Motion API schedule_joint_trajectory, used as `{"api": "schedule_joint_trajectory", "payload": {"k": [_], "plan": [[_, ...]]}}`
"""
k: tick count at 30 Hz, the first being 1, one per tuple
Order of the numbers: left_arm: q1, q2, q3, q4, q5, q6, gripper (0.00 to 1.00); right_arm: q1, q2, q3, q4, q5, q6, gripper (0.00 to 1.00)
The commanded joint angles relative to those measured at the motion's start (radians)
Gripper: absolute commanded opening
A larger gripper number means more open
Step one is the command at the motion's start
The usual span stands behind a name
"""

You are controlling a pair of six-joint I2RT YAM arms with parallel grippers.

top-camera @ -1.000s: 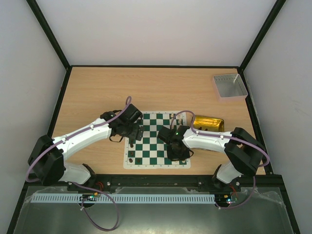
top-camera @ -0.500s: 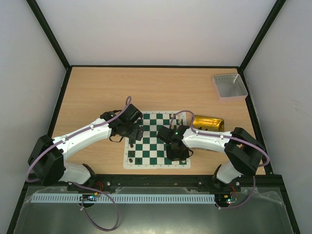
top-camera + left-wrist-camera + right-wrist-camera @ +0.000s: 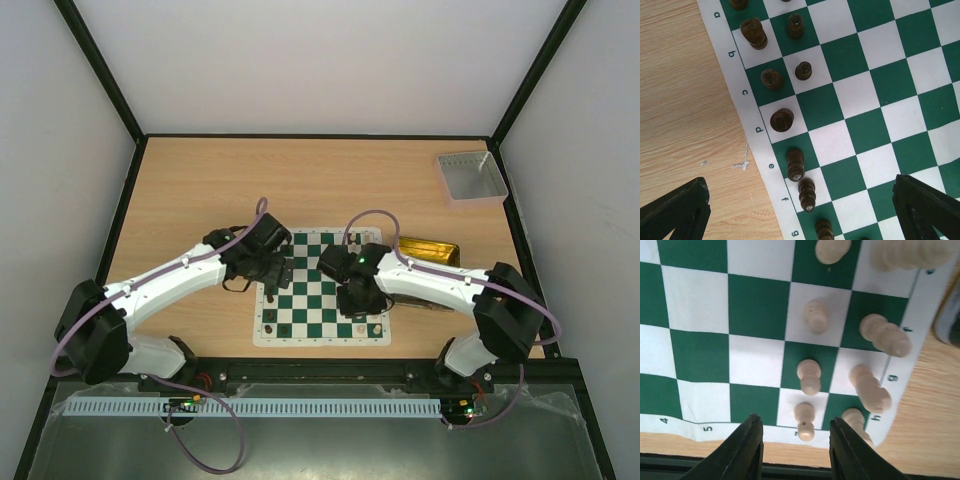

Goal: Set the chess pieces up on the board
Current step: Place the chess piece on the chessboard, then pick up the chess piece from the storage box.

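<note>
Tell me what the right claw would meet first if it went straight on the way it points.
Most likely the cream-white pawn standing between the right claw's open fingers, then the board; depth is unclear.

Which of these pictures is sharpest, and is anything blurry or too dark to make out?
Left wrist view: sharpest; the dark brown chess pieces and green-and-white chess mat read clearly, but the left gripper's black fingers are silhouettes. Right wrist view: softer; the cream-white pieces at the top edge blur. Top view: even light, pieces too small to identify.
</note>
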Motion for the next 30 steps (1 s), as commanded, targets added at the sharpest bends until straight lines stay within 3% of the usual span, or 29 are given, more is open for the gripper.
{"api": "schedule_joint_trajectory", "payload": {"k": [1,4,9,13,20,30], "plan": [[-0.002,-0.047,0.018,-0.052,-0.010,-0.011,0.99,-0.008,-0.049,0.055,-0.144,0.087,-0.023,0.34],[-0.002,-0.082,0.054,-0.081,0.004,-0.012,0.99,-0.056,-0.076,0.105,-0.185,0.135,-0.017,0.33],[-0.002,-0.151,0.071,-0.117,0.080,-0.002,0.99,-0.270,-0.104,0.152,-0.160,0.092,-0.034,0.32],[-0.005,-0.205,0.029,-0.118,0.061,-0.010,0.99,-0.393,-0.064,0.220,-0.165,0.133,-0.090,0.32],[-0.005,-0.153,0.050,-0.127,0.029,-0.012,0.99,-0.669,-0.028,0.159,-0.056,0.086,-0.156,0.32],[-0.004,0.037,0.250,-0.229,-0.069,-0.003,0.99,-0.763,0.017,0.057,0.147,0.053,-0.091,0.32]]}}
